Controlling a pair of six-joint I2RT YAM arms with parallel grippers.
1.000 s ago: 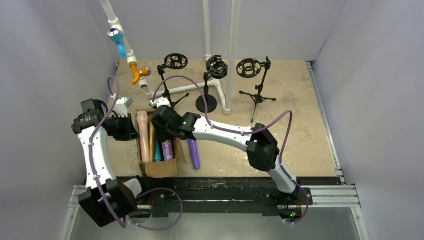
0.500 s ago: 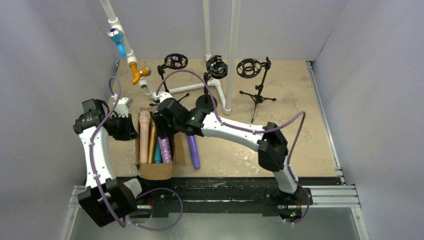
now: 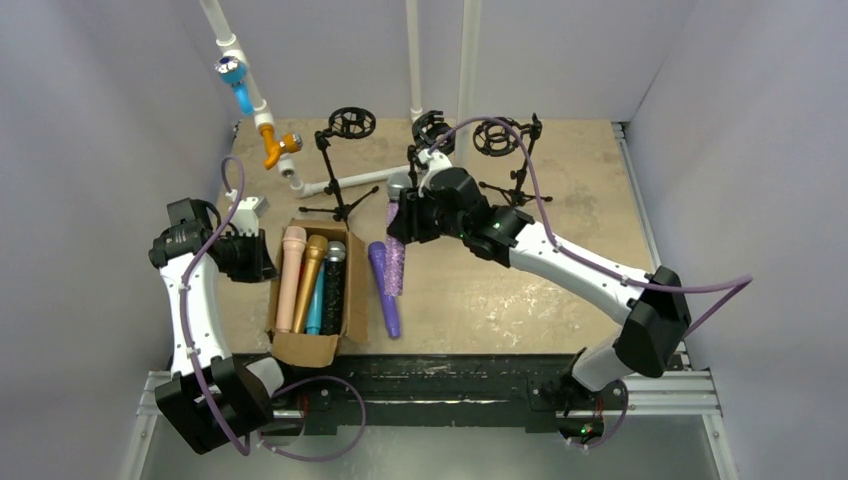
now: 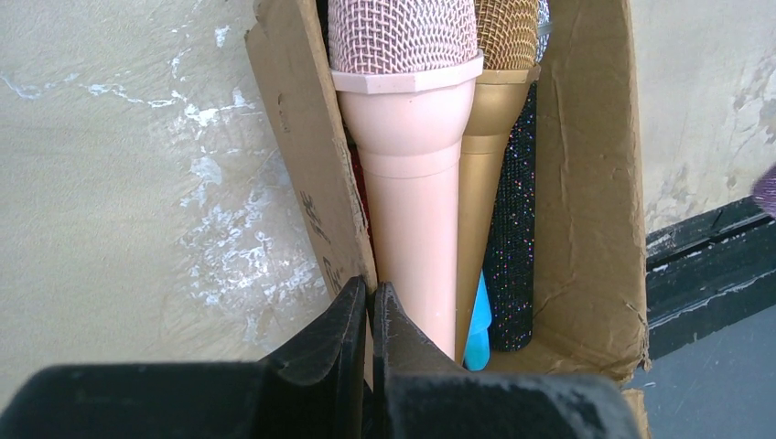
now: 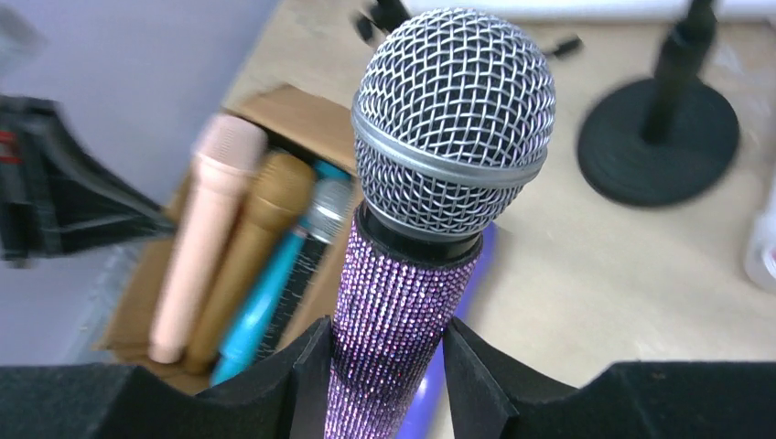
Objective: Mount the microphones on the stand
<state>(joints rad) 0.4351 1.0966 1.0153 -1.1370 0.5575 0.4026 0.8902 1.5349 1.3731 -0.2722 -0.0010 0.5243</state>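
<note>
- The purple glitter microphone [image 5: 416, 274] (the one with the grey mesh head) is off the table, clamped by its body between the jaws of the right gripper [image 5: 384, 352], head pointing away from the wrist. In the overhead view it hangs between the cardboard box [image 3: 352, 300] and the middle stand [image 3: 433, 130], near that stand but not in its ring.
- No stand holds a microphone: the rings of the left stand [image 3: 352, 123], the middle stand and the right stand [image 3: 497, 135] all look bare. By my reading, nothing is attached yet and the first carry is under way.
- Left to do: seat this one, then the rest. A plain purple microphone [image 3: 384, 290] lies on the table [image 3: 600, 220] just beside the box.
- Inside the box lie a peach microphone [image 4: 407, 183], a gold microphone [image 4: 485, 165], a black glitter microphone [image 4: 514, 256] and a blue microphone [image 4: 476, 329], packed side by side.
- The left gripper [image 4: 370, 315] has its jaws pressed together at the box's near-left wall; whether they nip the cardboard I cannot tell.
- Two small coloured pieces, a blue piece [image 3: 233, 75] and an orange piece [image 3: 277, 147], sit on the slanting white pipe [image 3: 215, 25]; what they are I cannot tell.
</note>
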